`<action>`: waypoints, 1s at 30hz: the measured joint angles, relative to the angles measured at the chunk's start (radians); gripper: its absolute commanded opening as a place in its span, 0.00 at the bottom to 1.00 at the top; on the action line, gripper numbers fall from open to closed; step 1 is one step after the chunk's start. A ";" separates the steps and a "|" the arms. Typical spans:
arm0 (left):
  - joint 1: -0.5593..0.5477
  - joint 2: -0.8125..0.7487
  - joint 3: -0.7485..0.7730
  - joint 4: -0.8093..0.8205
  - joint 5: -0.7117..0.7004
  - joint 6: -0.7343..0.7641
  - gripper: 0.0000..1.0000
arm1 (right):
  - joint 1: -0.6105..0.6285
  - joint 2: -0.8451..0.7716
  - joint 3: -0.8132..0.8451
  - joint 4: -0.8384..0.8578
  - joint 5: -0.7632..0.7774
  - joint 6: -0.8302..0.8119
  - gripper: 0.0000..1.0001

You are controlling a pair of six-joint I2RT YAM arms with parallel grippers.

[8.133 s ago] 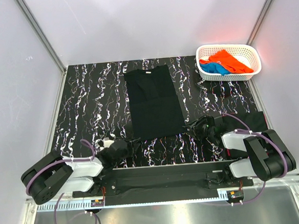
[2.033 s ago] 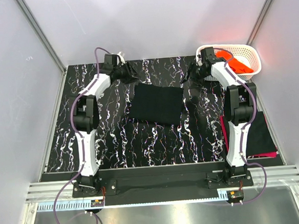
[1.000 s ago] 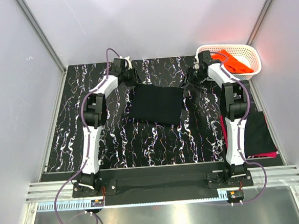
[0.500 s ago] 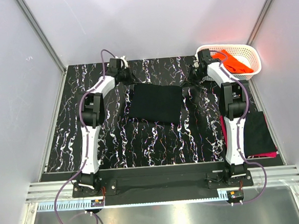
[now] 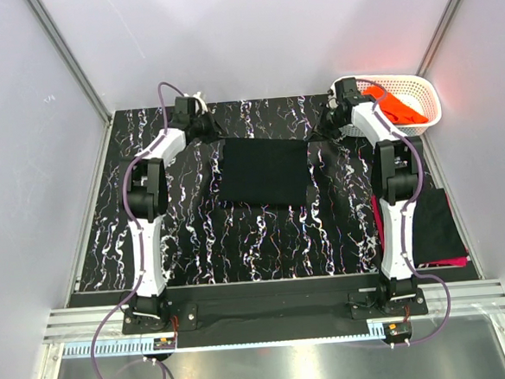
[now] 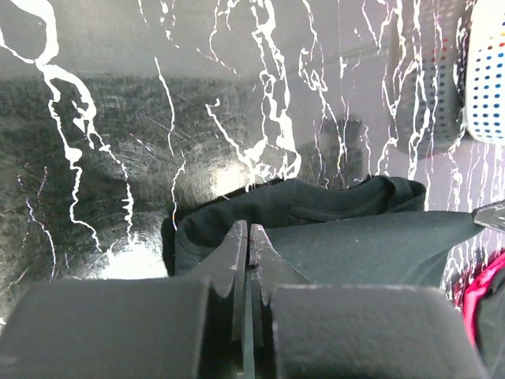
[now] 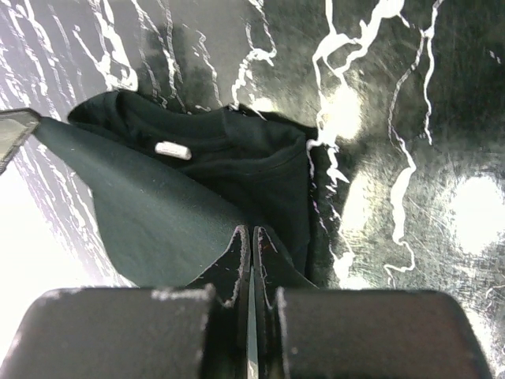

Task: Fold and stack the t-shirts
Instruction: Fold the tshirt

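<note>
A black t-shirt [image 5: 264, 173] lies as a folded rectangle mid-table. Its far edge is raised and stretched taut between my two grippers. My left gripper [image 5: 214, 130] is shut on the far left corner. In the left wrist view its jaws [image 6: 248, 230] pinch the cloth [image 6: 355, 245], which runs off to the right. My right gripper [image 5: 322, 131] is shut on the far right corner. The right wrist view shows its jaws [image 7: 252, 230] closed on the cloth [image 7: 150, 213], with the collar label [image 7: 171, 149] behind. An orange t-shirt [image 5: 400, 108] lies in the basket.
The white lattice basket [image 5: 429, 90] stands at the far right corner, close to my right arm. A folded black t-shirt [image 5: 433, 225] lies on a magenta one [image 5: 453, 262] at the near right edge. Walls close in the table on three sides.
Both grippers have closed on the black t-shirt's far corners. They drew slightly apart and toward the back, lifting and stretching that edge.
</note>
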 measured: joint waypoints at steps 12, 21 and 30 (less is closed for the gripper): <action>0.027 0.086 0.124 -0.021 -0.017 -0.023 0.25 | 0.000 0.252 0.317 -0.013 -0.016 0.013 0.34; 0.077 0.100 0.198 -0.095 -0.072 0.007 0.44 | -0.001 0.369 0.616 -0.128 0.035 -0.023 0.55; 0.092 -0.182 -0.104 -0.009 0.067 -0.050 0.24 | 0.000 0.200 0.495 -0.159 0.003 -0.012 0.40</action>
